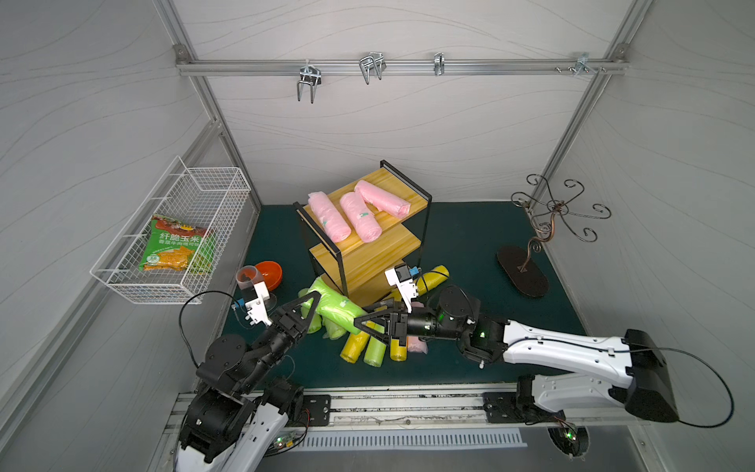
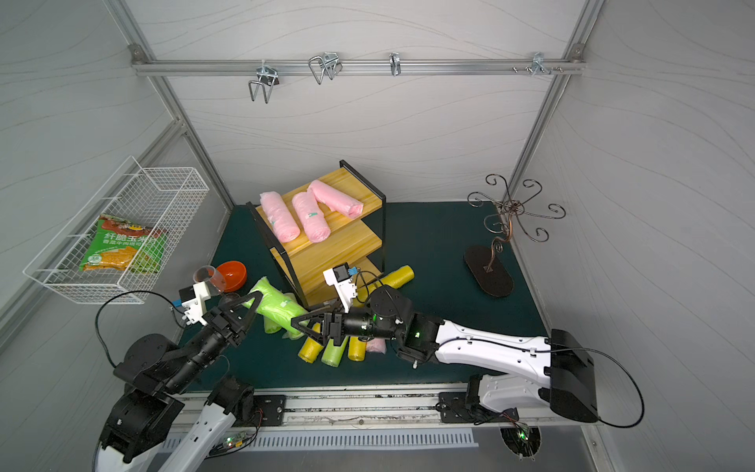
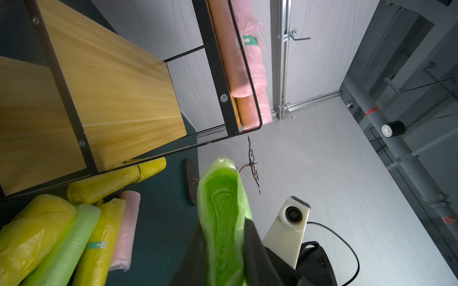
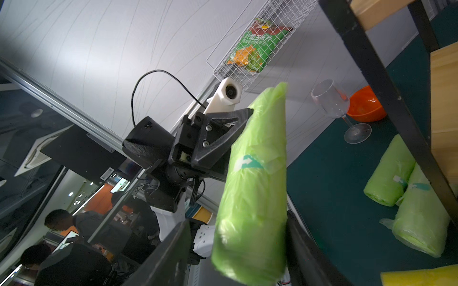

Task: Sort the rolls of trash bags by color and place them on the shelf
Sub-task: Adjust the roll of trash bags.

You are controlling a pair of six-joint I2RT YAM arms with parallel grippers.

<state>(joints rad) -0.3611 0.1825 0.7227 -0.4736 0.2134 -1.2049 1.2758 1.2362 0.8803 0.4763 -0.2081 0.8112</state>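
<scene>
Midway above the bench, my left pincer is clamped tight on one end of a green roll. It holds the roll off the mat, just in front of the shelf. My right pincer stands partly open astride the roll's other end. In the right wrist view one finger lies against the plastic, while a gap shows beside the other. The roll carries a small teal label with a white arrow.

Three pink rolls lie on the shelf's top board, the rear one angled toward its neighbour.

The remaining rolls sit loose on the bench at the shelf's foot. Two spare greens lie under the held roll. Beside them is a row of yellow, green, yellow and pink, partly hidden by my right arm in both top views. One yellow roll lies along the shelf's base.

A bowl and a glass stand near the left arm, on the mat's edge. On the left wall hangs a basket with a packet inside it. A curled metal stand sits well apart in the far right corner.
</scene>
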